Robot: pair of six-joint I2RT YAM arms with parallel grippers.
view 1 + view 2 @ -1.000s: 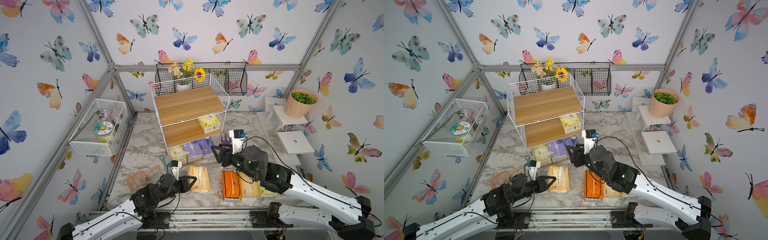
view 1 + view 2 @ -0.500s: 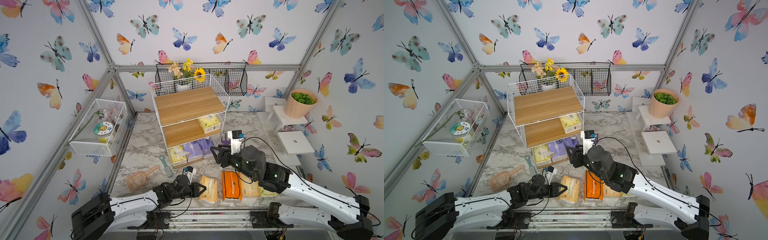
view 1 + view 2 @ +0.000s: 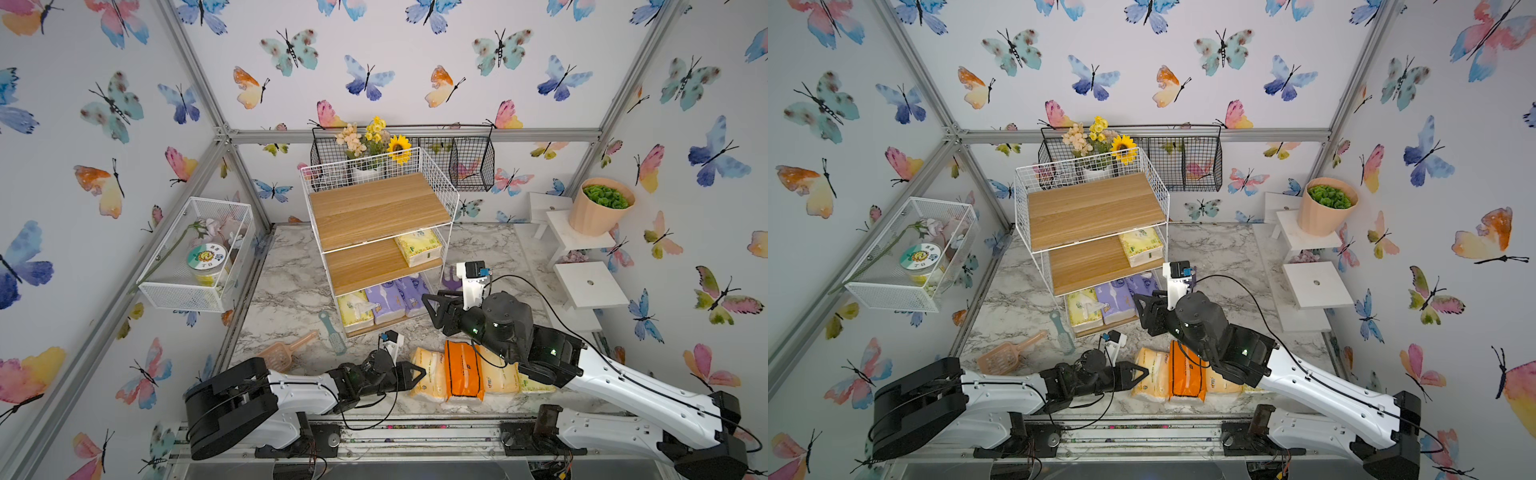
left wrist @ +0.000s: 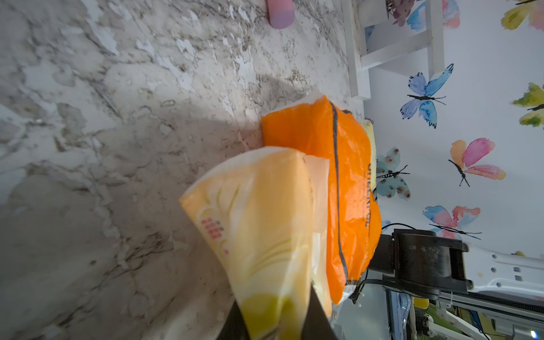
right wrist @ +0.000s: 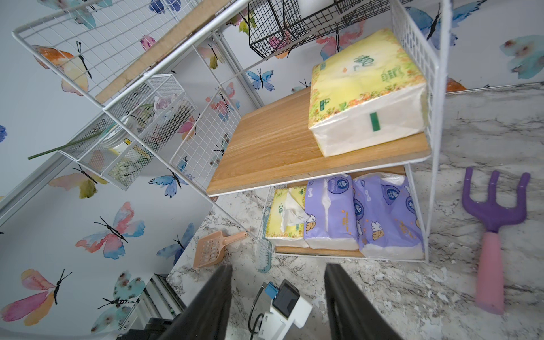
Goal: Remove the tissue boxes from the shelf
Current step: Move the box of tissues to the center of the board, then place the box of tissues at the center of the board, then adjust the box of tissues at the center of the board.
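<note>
The shelf [image 3: 374, 212] is a white wire rack with wood boards. A pale yellow tissue box [image 3: 417, 247] [image 5: 368, 91] lies on its middle board. On the bottom board lie a yellow one [image 3: 353, 309] and two purple ones [image 3: 384, 301] [image 3: 411, 293]. My right gripper [image 3: 432, 303] [image 5: 276, 294] hangs open and empty in front of the bottom board's right end. Near the table's front edge my left gripper [image 3: 415, 372] [image 4: 276, 326] is shut on a peach pack [image 3: 430, 374] [image 4: 259, 223], which touches an orange pack [image 3: 463, 370]. Past the orange one lies another pale pack [image 3: 498, 376], partly under my right arm.
A purple-and-pink rake [image 3: 451, 282] lies right of the shelf. A peach scoop [image 3: 286, 351] and a teal brush [image 3: 332, 332] lie to its front left. A white mesh box [image 3: 195, 253] hangs on the left wall, black baskets [image 3: 469, 162] behind, white steps with a pot [image 3: 598, 208] at right.
My left arm has stretched out low and carried the peach pack rightward and toward the front, up against the orange pack. The right gripper has barely shifted.
</note>
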